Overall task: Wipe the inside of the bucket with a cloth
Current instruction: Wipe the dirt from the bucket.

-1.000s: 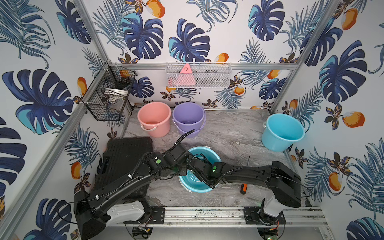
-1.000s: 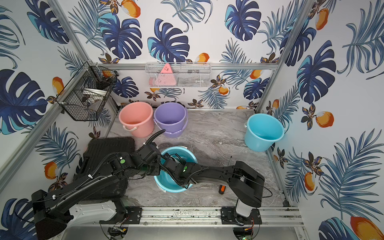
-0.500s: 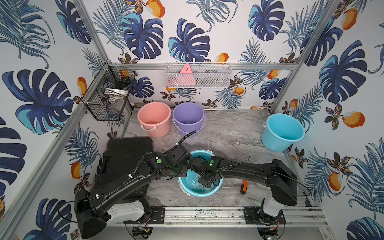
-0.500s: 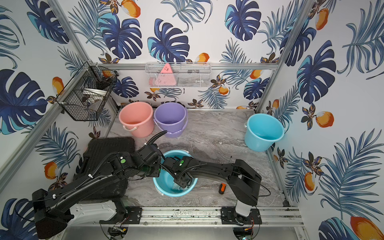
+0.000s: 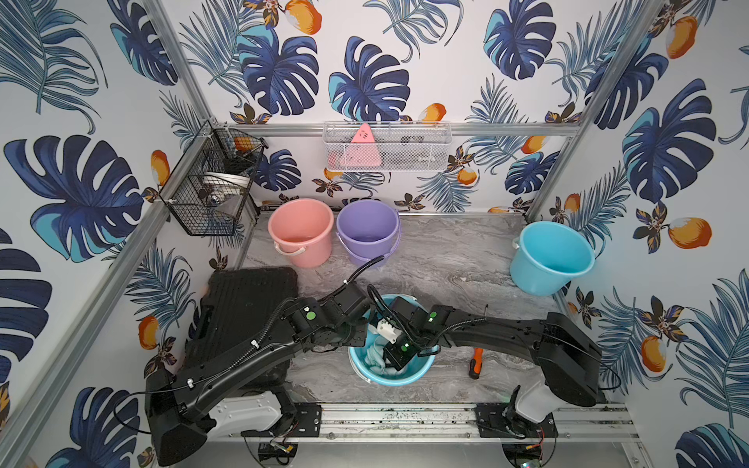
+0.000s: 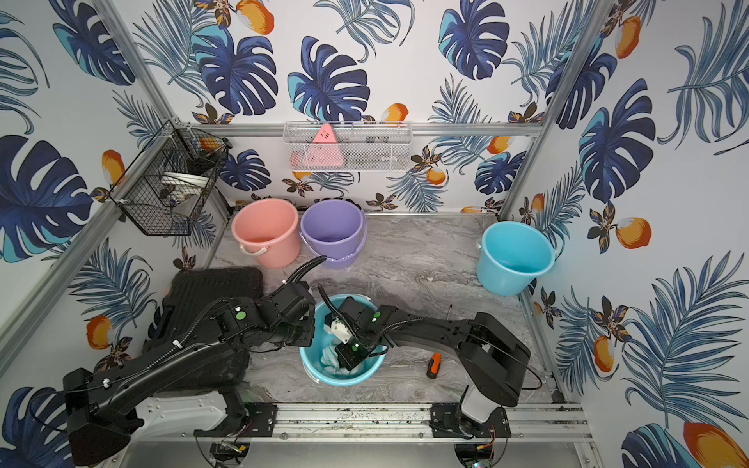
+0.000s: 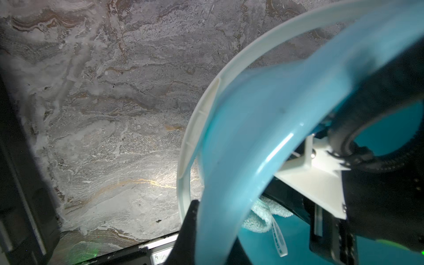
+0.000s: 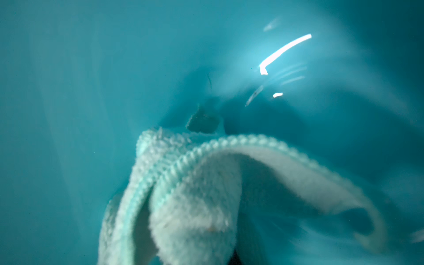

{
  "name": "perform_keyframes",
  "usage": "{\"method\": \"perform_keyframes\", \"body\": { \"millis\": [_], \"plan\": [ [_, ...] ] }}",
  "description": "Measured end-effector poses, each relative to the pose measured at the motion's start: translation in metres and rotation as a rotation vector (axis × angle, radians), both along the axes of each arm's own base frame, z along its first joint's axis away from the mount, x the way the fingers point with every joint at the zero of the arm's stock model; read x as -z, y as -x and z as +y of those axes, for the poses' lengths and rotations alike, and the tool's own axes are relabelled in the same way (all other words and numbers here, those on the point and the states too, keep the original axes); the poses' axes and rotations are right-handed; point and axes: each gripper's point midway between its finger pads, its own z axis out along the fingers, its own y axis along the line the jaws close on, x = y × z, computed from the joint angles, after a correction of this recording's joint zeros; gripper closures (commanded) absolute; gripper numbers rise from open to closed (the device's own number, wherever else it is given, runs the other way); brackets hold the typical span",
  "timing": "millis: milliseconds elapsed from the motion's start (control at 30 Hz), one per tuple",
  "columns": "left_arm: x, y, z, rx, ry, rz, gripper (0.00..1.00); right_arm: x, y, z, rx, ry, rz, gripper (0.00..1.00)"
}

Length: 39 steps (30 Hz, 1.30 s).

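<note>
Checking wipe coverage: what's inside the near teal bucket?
Mint cloth, bunched, gripped by the right hand reaching down into the teal bucket. Bare teal wall and floor show around it. Hand and cloth cover the rest of the floor, so it can't be checked.

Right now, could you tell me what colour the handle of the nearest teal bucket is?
White; the curved plastic handle shows best in the left wrist view.

Top cams overhead, wide; wrist cams close on bucket (image 7: 241, 149).
</note>
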Motion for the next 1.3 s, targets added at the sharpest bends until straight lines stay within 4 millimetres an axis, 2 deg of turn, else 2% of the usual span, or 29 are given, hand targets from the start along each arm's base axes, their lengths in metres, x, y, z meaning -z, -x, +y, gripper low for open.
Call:
{"method": "perform_keyframes", "body": {
  "millis": [200, 400, 767, 900, 1067, 1167, 1300],
  "plan": [
    [0.003, -0.003, -0.008, -0.002, 0.045, -0.014, 1.00, -0.008, -0.016, 0.013, 0.097, -0.133, -0.089, 1.00],
    [0.002, -0.004, -0.010, -0.017, 0.061, -0.018, 1.00, -0.023, -0.043, 0.018, 0.185, -0.193, -0.297, 1.00],
    [0.002, -0.007, -0.007, -0.029, 0.046, -0.036, 1.00, -0.058, -0.087, 0.014, 0.203, -0.043, -0.761, 1.00],
    [0.002, -0.005, -0.008, -0.021, 0.050, -0.024, 1.00, -0.060, -0.101, -0.003, 0.168, 0.114, -0.882, 1.00],
    [0.003, -0.002, -0.005, -0.022, 0.037, -0.010, 1.00, -0.061, -0.105, -0.024, 0.088, 0.269, -0.957, 1.00],
    [0.004, -0.001, -0.003, -0.028, 0.027, -0.008, 1.00, -0.057, -0.101, -0.040, 0.028, 0.360, -0.959, 1.00],
    [-0.003, -0.006, -0.013, -0.015, 0.067, -0.029, 1.00, -0.042, -0.087, -0.065, -0.075, 0.473, -0.893, 1.00]
  ]
}}
